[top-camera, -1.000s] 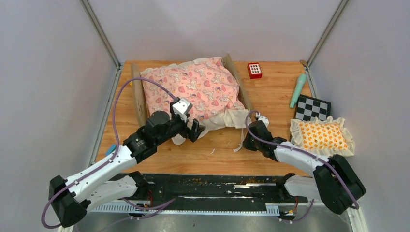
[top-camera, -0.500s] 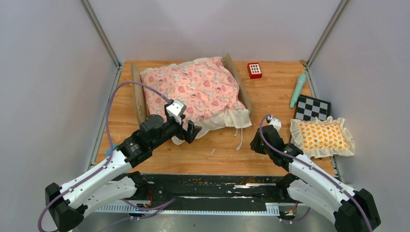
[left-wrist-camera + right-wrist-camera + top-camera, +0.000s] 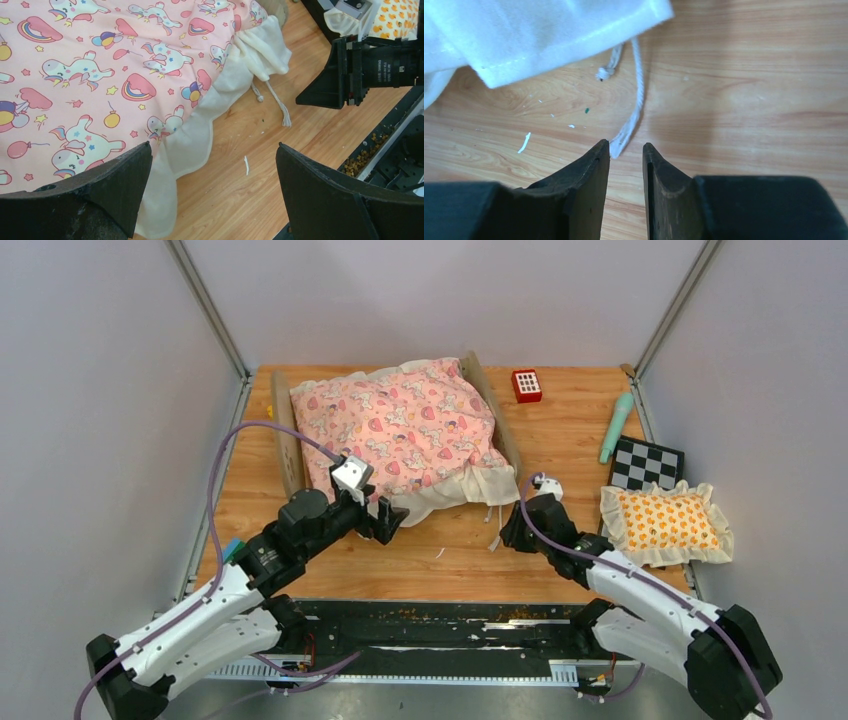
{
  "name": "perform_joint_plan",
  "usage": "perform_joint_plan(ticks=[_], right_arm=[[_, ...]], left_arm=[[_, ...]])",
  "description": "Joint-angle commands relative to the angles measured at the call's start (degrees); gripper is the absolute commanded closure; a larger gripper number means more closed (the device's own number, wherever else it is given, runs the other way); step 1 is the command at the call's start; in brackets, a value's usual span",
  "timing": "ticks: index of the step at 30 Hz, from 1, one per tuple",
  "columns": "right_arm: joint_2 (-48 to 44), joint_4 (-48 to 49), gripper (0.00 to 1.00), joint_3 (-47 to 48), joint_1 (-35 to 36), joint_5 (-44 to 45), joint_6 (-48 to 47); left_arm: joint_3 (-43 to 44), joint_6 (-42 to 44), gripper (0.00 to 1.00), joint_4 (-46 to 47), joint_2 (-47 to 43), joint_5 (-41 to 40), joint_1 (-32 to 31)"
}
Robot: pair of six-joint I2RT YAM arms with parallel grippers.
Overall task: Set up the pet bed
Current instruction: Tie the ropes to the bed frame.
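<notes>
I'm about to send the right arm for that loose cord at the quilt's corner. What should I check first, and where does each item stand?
1. Left gripper empty and wide open: ok.
2. Right gripper carrying nothing: ok, jaws slightly apart with nothing between them.
3. Cord lined up: ok, its frayed end lies just ahead of that gripper.
4. Quilt tidy on the bed frame: not ok, its cream ruffle spills onto the table.
5. Mattress in place: cannot tell, hidden under the quilt.
6. Arms apart: ok, bare wood shows between the two grippers.
</notes>
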Motion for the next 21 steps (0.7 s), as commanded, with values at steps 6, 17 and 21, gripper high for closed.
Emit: perform_joint_plan(ticks=[6,17,21], right_arm=[[7.21,11.92,0.70,4.48,1.99,1.82,1.32],[19.50,16.40,0.68,9.62,4.05,5.27,2.36],[24.13,15.89,0.68,11.61,4.66,8.78,2.60]], left_arm=[[-0.67,-2.16,0.00,-0.67,-2.14,-0.81,0.23],[-1.11,-2.51,0.00,-1.32,-3.14,-1.27,0.21],[-0.98,-2.26,0.00,-1.68,-3.56,-1.59,0.22]])
